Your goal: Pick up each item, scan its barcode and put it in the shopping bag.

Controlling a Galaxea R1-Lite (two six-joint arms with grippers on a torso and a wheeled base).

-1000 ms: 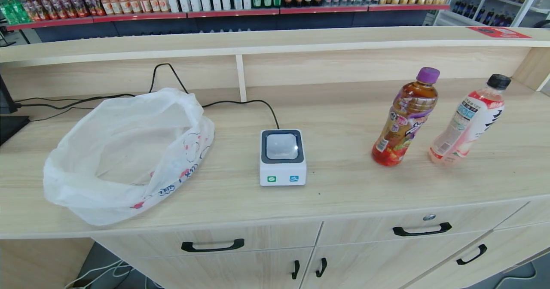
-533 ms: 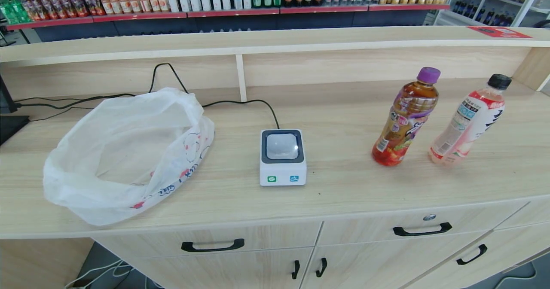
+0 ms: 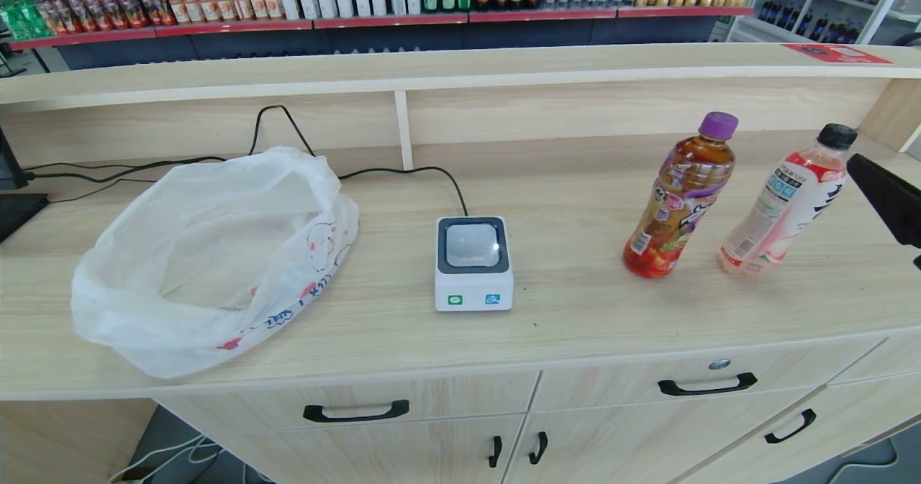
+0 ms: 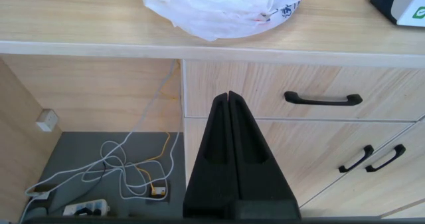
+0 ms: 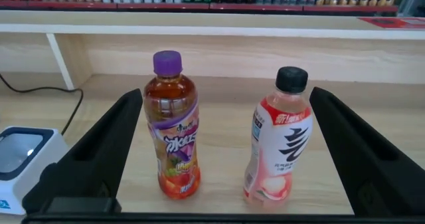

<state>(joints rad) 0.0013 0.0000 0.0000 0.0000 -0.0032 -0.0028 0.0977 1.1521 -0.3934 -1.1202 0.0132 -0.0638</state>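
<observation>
Two bottles stand upright on the right of the wooden counter (image 3: 575,311): a tea bottle with a purple cap (image 3: 680,196) and a pink-labelled bottle with a black cap (image 3: 784,200). In the right wrist view my right gripper (image 5: 226,96) is open wide, short of the tea bottle (image 5: 174,124) and the pink bottle (image 5: 279,137), touching neither. One of its fingers (image 3: 886,198) shows beside the pink bottle. A white shopping bag (image 3: 209,254) lies open at the left, and a white scanner (image 3: 473,262) sits mid-counter. My left gripper (image 4: 229,99) is shut and empty, below the counter edge before the drawers.
A black cable (image 3: 403,171) runs from the scanner along the back of the counter. A raised wooden ledge (image 3: 460,74) borders the far side. Drawers with black handles (image 3: 356,412) are under the counter. Bare counter lies between the scanner and the bottles.
A finger of my right gripper has come into the head view at the right edge, beside the pink bottle. Bottles, bag and scanner have not moved.
</observation>
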